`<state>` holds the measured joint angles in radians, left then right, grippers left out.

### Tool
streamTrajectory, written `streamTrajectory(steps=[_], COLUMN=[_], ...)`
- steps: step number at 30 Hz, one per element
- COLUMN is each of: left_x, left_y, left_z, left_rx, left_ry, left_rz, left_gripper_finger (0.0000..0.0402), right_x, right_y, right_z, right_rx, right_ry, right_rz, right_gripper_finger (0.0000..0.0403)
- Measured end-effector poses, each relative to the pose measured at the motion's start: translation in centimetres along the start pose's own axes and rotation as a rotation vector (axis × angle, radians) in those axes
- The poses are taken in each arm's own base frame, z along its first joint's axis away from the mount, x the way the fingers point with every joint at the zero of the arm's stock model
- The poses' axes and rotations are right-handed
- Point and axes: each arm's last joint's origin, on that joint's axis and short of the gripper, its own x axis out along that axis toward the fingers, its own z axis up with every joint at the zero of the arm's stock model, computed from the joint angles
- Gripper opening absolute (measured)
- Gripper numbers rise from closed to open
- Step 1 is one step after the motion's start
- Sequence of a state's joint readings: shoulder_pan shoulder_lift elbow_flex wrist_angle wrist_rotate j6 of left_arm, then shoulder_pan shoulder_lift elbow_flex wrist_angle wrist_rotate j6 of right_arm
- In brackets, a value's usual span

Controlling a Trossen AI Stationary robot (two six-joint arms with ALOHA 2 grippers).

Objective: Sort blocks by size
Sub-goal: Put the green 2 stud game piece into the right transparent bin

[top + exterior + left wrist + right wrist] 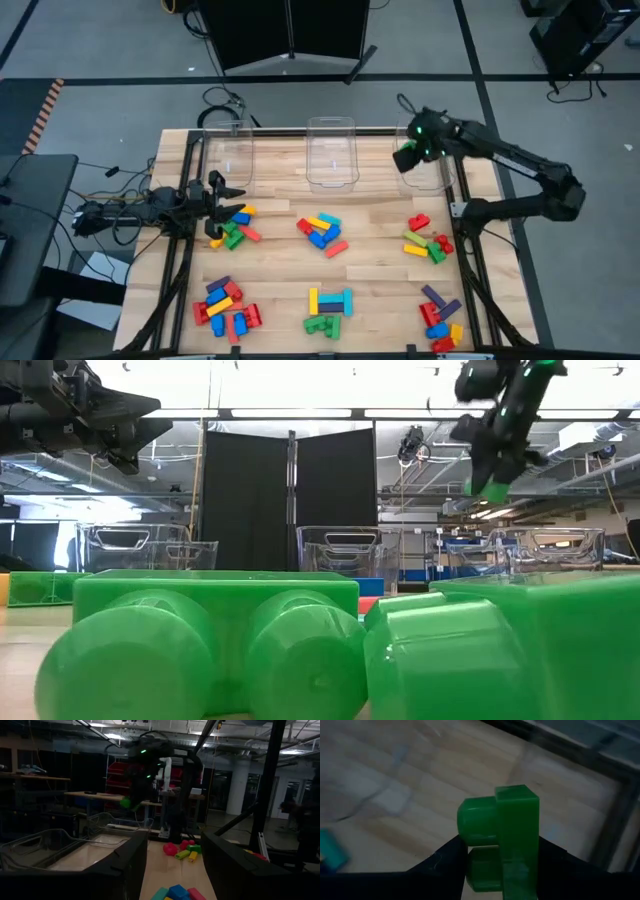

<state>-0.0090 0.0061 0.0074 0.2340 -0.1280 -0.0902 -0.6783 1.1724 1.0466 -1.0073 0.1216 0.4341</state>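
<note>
My right gripper (410, 160) is raised over the left part of the right clear bin (446, 178) and is shut on a green brick (517, 835). The brick also shows in the low view (489, 488). My left gripper (222, 194) is open and empty, raised at the table's left, just by a pile of blocks (233, 226). Its fingers stand apart in the left wrist view (174, 842). Several other block piles lie on the wooden table, one in the middle (322, 232) and one at the right (428, 241). My right gripper pinches the green brick between its two fingers, one on each of two opposite sides (532, 855). The brick's round studs (476, 820) point sideways, out of the hold. The brick is lifted clear of the table and the bin.
The left bin (226, 152) and the middle bin (332, 150) stand along the far edge. More block piles lie near the front edge (225, 305) (328, 310) (441, 318). Two green bricks (210, 650) lie right in front of the low camera.
</note>
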Motion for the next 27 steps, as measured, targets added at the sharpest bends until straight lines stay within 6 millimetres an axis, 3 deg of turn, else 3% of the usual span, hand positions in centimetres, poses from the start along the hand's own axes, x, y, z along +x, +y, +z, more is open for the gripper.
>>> streamTrajectory(steps=[7, 16, 21, 27], left_x=[0.0, 0.0, 0.0, 0.0], left_y=[0.0, 0.0, 0.0, 0.0], left_z=[0.0, 0.0, 0.0, 0.0], left_rx=[0.000, 0.000, 0.000, 0.000], left_ry=[0.000, 0.000, 0.000, 0.000], left_rz=[0.000, 0.000, 0.000, 0.000], left_gripper_finger=[0.0193, 0.0193, 0.0193, 0.0193], right_x=[5.1, 10.5, 12.4, 13.2], right_y=[-2.2, -3.6, -4.0, -4.8], right_z=[2.0, 2.7, 2.9, 3.3], right_rx=[0.065, 0.148, 0.172, 0.208], right_ry=[0.183, 0.357, 0.385, 0.370], right_rz=[-0.085, -0.170, -0.183, -0.188], right_gripper_finger=[0.0186, 0.0187, 0.0187, 0.0188])
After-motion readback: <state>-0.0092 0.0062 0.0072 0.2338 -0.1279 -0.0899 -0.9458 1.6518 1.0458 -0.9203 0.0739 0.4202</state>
